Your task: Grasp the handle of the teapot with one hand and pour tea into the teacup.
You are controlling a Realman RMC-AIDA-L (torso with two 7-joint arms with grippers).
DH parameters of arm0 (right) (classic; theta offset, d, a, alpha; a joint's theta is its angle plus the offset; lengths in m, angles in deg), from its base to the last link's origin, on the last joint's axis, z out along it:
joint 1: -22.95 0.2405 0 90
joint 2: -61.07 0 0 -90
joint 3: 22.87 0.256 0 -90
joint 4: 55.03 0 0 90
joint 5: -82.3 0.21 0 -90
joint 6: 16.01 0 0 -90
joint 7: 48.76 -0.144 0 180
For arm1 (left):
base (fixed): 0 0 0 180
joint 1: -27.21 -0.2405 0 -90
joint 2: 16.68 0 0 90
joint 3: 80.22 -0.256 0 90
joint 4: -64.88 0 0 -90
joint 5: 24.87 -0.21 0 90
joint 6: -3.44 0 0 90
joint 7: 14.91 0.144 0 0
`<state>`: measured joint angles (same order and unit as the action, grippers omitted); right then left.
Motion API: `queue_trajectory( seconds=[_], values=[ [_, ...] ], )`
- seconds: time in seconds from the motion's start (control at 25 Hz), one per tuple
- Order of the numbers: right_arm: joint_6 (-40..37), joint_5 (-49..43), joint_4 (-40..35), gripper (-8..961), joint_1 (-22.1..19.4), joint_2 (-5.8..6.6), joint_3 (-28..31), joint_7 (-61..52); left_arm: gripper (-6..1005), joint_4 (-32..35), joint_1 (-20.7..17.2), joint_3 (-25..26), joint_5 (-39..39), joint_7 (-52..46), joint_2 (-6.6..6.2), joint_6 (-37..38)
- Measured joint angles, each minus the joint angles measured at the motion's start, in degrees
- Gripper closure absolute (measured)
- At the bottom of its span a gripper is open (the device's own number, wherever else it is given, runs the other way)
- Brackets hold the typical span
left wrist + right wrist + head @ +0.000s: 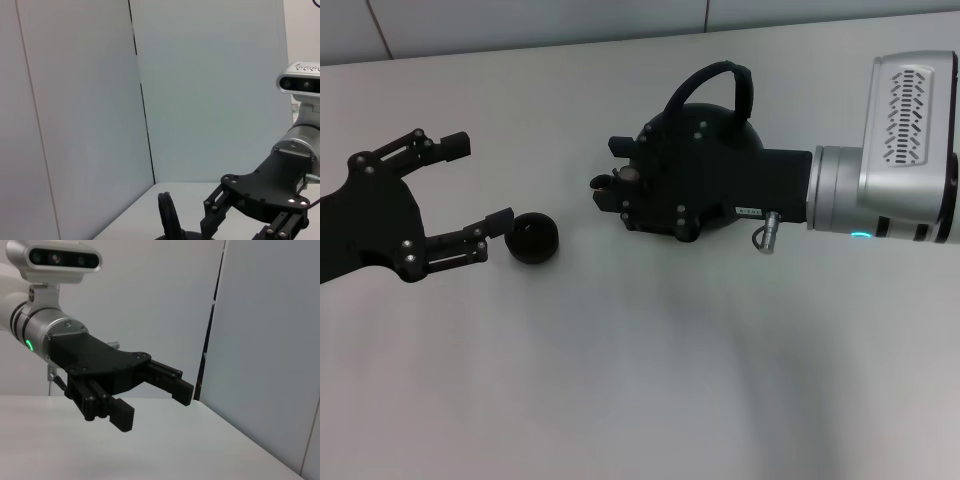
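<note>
Left claw [478,186] spread open at frame left beside teacup [533,238], right claw [607,168] open over teapot [715,135] at centre, grey counter [650,380]

- Illumination: bright, even and diffuse from overhead; my table [640,380] reads pale grey with no hard glare.
- Shadows: soft and faint, pooling just under the teacup [533,238] and teapot [705,160].
- Dark detail: matte-black surfaces of my right gripper [605,170] and the teapot merge, so their edges are hard to separate.
- Focus: head view slightly soft; both wrist views fairly crisp.
- Highlights: mild sheen on my silver wrist housing.
</note>
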<state>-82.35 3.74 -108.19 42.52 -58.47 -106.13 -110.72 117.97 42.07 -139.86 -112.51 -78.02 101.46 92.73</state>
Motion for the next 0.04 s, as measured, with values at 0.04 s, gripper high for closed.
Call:
queue_trajectory(
  seconds=[0.04],
  values=[
    [-0.1,0.05,-0.32,396,-0.27,0.0,0.04,0.01,140,0.0,0.0,0.0,0.0,0.0,0.0,0.0]
  ],
)
